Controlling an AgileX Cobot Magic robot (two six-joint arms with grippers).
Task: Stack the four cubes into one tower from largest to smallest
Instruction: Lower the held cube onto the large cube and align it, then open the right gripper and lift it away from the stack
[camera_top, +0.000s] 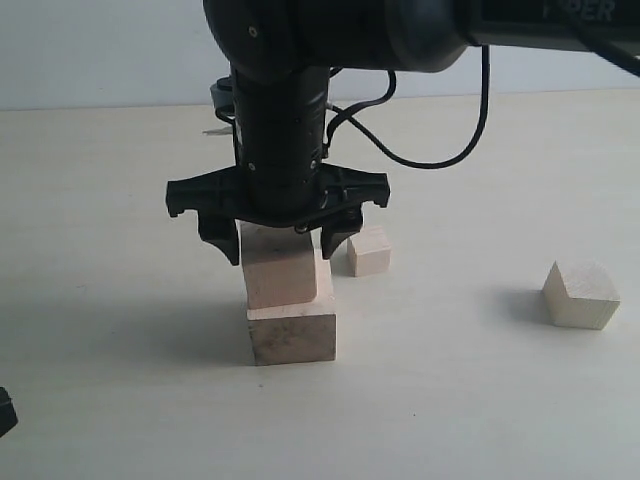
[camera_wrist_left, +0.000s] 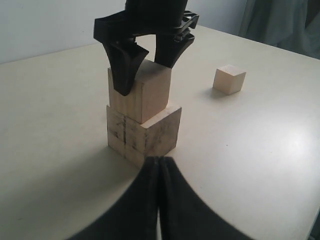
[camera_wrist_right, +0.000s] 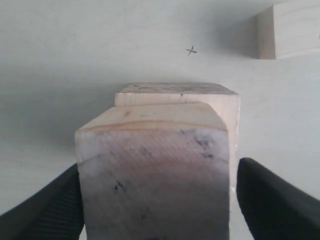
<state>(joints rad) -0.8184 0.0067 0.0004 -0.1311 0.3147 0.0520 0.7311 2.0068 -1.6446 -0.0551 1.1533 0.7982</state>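
Observation:
The largest cube (camera_top: 292, 335), pinkish-tan with dark specks, rests on the table. The second cube (camera_top: 280, 265) sits on it, turned a little and offset to the left. My right gripper (camera_top: 282, 250) reaches down over that second cube (camera_wrist_right: 155, 170), open, one finger against a side and a narrow gap at the other finger. The smallest cube (camera_top: 368, 250) lies just behind the stack, and the third, paler cube (camera_top: 581, 294) lies far right. In the left wrist view my left gripper (camera_wrist_left: 159, 162) is shut and empty, low in front of the largest cube (camera_wrist_left: 145, 132).
The pale table (camera_top: 120, 400) stretches bare to the left and front of the stack. The right arm's black body and cable (camera_top: 440, 160) hang above the stack. A pale cube (camera_wrist_left: 229, 79) lies alone beyond the stack in the left wrist view.

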